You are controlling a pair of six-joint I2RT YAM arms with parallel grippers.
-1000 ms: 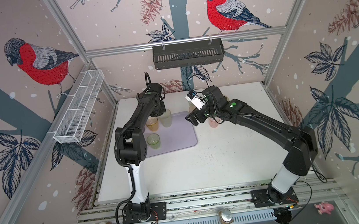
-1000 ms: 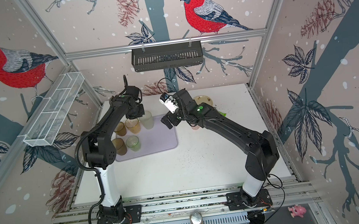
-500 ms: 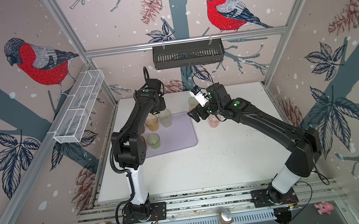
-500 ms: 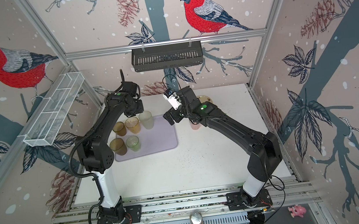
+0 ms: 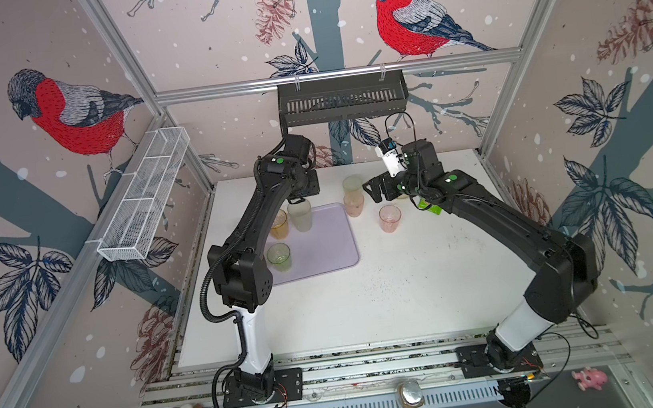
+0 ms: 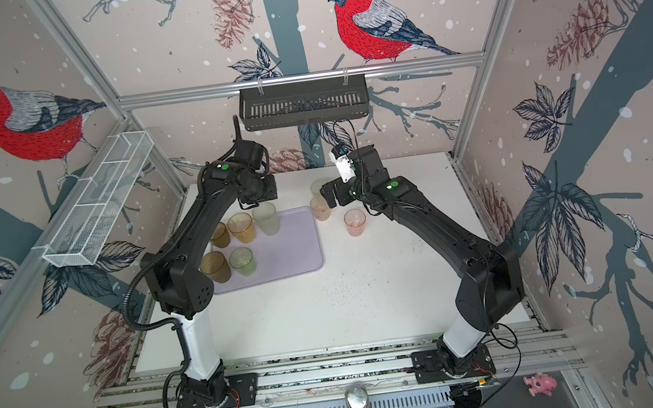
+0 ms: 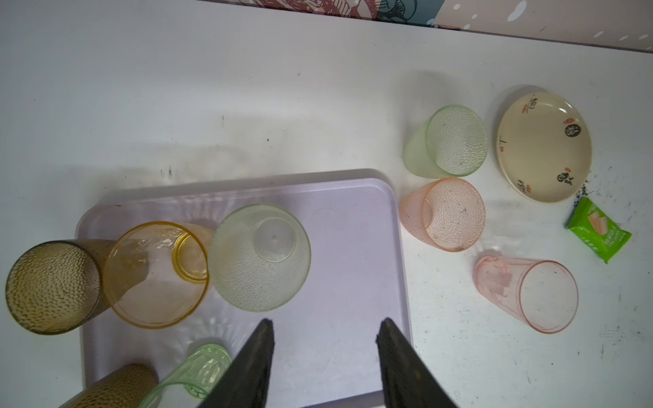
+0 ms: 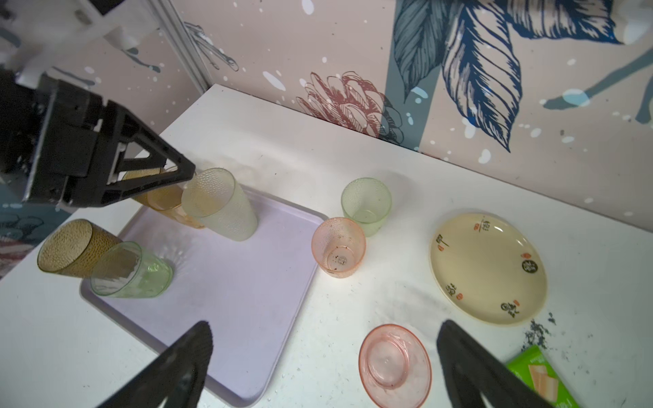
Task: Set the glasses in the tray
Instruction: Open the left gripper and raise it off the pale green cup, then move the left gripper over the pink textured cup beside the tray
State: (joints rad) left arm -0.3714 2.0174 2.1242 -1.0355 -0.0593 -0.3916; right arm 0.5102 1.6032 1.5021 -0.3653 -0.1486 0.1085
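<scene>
Left claw (image 7: 325, 324) is hanging open over the lilac tray (image 6: 293, 255), nothing between the jaws. From the right wrist camera, one of its fingertips (image 8: 176, 173) is sitting right at the rim of the pale clear tumbler (image 6: 266, 219); contact unclear.

Five glasses are standing in the tray, crowding its left half in a top view: that pale one, amber tumbler (image 6: 241, 227), green tumbler (image 6: 242, 261), lower brown tumbler (image 6: 215, 267), upper brown tumbler (image 6: 219, 235).

Right claw (image 8: 325, 325) is hanging wide open, gripping nothing, just right of the tray's upper-right corner. Three glasses are standing out on the white table (image 5: 369, 300). Pale green tumbler (image 5: 351, 183) and textured pink tumbler (image 5: 354, 207) are sitting in the way, between right claw and tray edge. Smooth pink tumbler (image 5: 390, 218) is standing lower right of them.

Cream plate (image 8: 487, 268) and green snack packet (image 7: 599, 235) are lying near it, mostly under the right arm in both top views.
</scene>
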